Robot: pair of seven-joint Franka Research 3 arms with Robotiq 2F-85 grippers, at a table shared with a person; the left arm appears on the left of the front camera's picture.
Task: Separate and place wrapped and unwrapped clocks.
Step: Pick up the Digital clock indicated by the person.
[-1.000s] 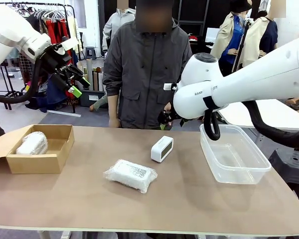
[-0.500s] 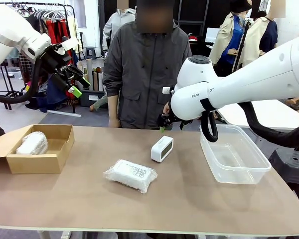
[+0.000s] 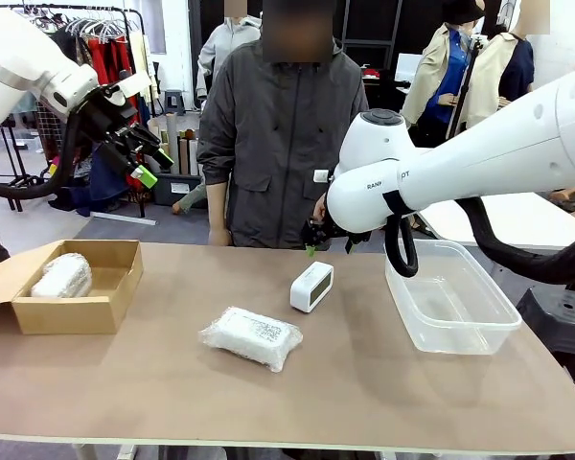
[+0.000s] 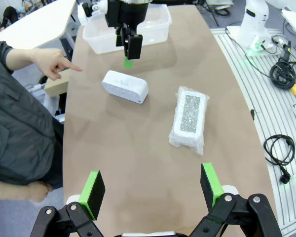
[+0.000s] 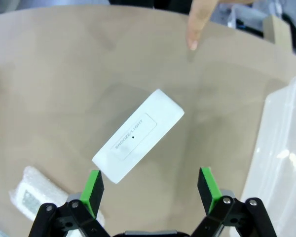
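- Brown tabletop (image 3: 364,393) spanning the front view; person in grey jacket (image 3: 278,144) standing at its 12 o'clock edge.
- Right arm (image 3: 479,153) in from 3 o'clock; right fingers (image 5: 92,186) spread wide, gripping nothing, hanging over the bare clock (image 3: 311,287) without touching it.
- Left arm (image 3: 29,67) raised at 10 o'clock, well off the tabletop; left fingers (image 4: 94,188) spread wide as well, nothing between them.
- Clear tub (image 3: 460,337) at 3 o'clock.
- Cardboard box (image 3: 67,314) at 9 o'clock, flap open.
- Flat wrapped clock (image 3: 251,336) lying near tabletop centre, at 7 o'clock of the bare clock, apart from it.
- Rounder wrapped clock (image 3: 61,275) inside the cardboard box.
- Bare clock upright on its base, snooze bar up, between centre and the 12 o'clock edge, outside tub and box; tub at its 3 o'clock.
- Person's hand (image 4: 47,61) pointing with one finger, tip near the bare clock, at its 1 o'clock in the right wrist view; touching the tabletop or just above it, cannot tell.
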